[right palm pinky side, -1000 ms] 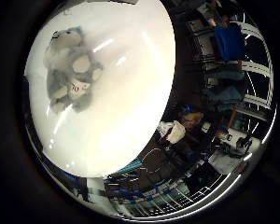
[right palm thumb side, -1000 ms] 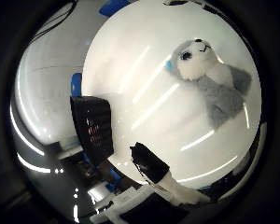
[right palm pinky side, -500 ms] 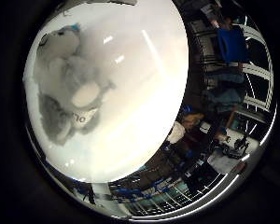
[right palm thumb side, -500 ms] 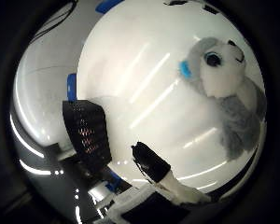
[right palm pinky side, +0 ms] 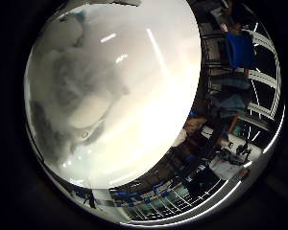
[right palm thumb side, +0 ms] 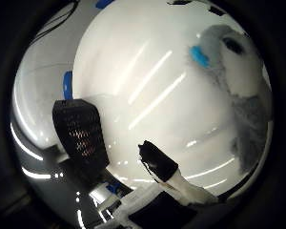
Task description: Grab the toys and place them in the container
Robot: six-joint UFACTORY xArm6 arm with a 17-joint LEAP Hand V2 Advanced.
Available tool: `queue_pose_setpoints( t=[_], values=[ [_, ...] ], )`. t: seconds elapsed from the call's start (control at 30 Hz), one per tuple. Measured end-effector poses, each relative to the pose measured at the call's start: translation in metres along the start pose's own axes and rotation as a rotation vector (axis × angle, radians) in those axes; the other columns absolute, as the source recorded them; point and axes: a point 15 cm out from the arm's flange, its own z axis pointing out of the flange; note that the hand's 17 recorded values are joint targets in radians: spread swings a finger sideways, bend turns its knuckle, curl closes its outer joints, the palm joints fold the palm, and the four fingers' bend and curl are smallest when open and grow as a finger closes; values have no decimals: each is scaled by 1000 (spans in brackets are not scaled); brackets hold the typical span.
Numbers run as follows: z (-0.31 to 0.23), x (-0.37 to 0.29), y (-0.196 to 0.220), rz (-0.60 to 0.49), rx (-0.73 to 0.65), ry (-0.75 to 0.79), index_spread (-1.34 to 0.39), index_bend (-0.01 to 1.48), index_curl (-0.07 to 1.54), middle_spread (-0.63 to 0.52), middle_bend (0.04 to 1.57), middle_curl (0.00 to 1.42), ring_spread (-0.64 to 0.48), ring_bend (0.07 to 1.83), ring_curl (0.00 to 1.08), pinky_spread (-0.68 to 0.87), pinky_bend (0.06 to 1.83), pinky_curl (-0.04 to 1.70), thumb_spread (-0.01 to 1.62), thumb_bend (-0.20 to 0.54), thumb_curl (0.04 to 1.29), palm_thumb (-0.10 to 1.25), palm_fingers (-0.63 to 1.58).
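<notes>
A: Nearest first. What's right at the palm?

B: Grey-and-white plush toy (right palm thumb side: 245, 90), lying on the round white worktop (right palm thumb side: 148, 95). Fills a big share of both palm views, so it's close. Blue patch at the ear, dark eye, white muzzle, grey fur on the body.

A: Hand (right palm thumb side: 169, 179) state?

B: Only 1 finger (right palm thumb side: 158, 162) shows, black tip on a white segment, stretched out fairly straight over the worktop. Nothing pinched, not touching the toy. Reads as relaxed and spread, but the rest of the hand is out of sight.

A: Container?

B: Black mesh container (right palm thumb side: 80, 131) on the worktop at its rim, on the far side from the toy, well apart from it. Upright-ish. Can't tell what's inside, the mesh is too dark.

A: Anything between toy and container?

B: Bare white worktop with light streaks, plus that finger reaching across part of it.

A: Further out?

B: Blue patches (right palm thumb side: 67, 85) at the worktop edge near the container. Beyond that, a blue chair (right palm pinky side: 240, 50) and cluttered room.
</notes>
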Motion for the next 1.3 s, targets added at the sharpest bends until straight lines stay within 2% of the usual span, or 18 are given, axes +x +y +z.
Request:
queue_pose_setpoints(
  t=[0.43,0.63,0.73,0.8,0.87,0.9,0.97,1.0,1.03,1.17,1.3],
  values=[
    [8,11,7,-8,-31,30,-202,146,248,150,271,343,279,429,254,522,685,266,1125,-20,298,545,130],
    [10,17,14,-19,-60,54,-225,157,258,77,304,351,235,508,260,490,681,251,1122,-16,307,590,239],
    [-2,21,22,-33,-73,88,-248,132,238,-33,391,376,101,696,296,346,673,229,1120,-14,313,619,418],
    [-10,21,22,-41,-62,104,-279,118,208,-145,530,426,-98,911,349,10,831,241,1119,-9,321,660,784],
    [-17,21,22,-45,-52,113,-319,185,232,-217,650,497,-226,1012,417,-285,957,297,1114,-12,328,690,965],
    [-20,21,22,-45,-45,115,-348,245,267,-241,714,539,-257,1045,445,-351,991,323,1111,-13,332,705,1105],
    [-30,22,22,-46,-23,119,-388,359,338,-268,793,599,-285,1082,483,-396,1060,372,1105,-12,341,735,1153],
    [-35,21,22,-48,-13,122,-408,463,403,-278,855,646,-295,1123,513,-389,1122,412,1101,-15,345,748,1190],
    [-40,21,22,-49,-4,124,-414,491,422,-280,879,664,-292,1141,523,-381,1153,430,1098,-13,348,758,1179],
    [-61,20,24,-49,32,131,-398,895,657,-282,1074,818,-289,1278,633,-293,1342,566,1089,-2,381,874,1111],
    [-91,18,29,-44,88,136,-330,1043,779,-262,1190,907,-282,1341,718,-228,1433,672,1121,16,431,1007,1044]
  ],
)
